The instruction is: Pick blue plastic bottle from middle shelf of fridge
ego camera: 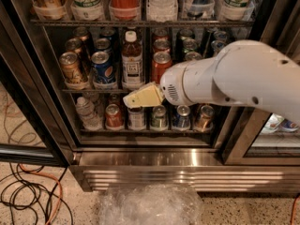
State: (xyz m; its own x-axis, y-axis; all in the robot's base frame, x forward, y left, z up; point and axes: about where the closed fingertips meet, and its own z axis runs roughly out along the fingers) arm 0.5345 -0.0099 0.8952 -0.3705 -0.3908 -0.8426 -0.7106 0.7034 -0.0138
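Note:
The blue plastic bottle point(132, 60) stands upright at the front of the middle shelf point(77, 91), between a blue can and a red can. It has a white cap, dark brown liquid and a pale label. My gripper point(127, 101), cream-coloured on a big white arm point(234, 76), sits in front of the fridge point(44, 107). It is just below the bottle's base, at the height of the shelf's front edge, and points left. It holds nothing that I can see. The arm hides the shelf's right part.
A gold can point(72, 69), a blue can point(103, 67) and a red can point(161, 65) flank the bottle. The lower shelf holds a ribbed water bottle point(86, 112) and several cans. Large bottles stand above. On the floor lie cables point(28, 196) and crumpled clear plastic point(150, 205).

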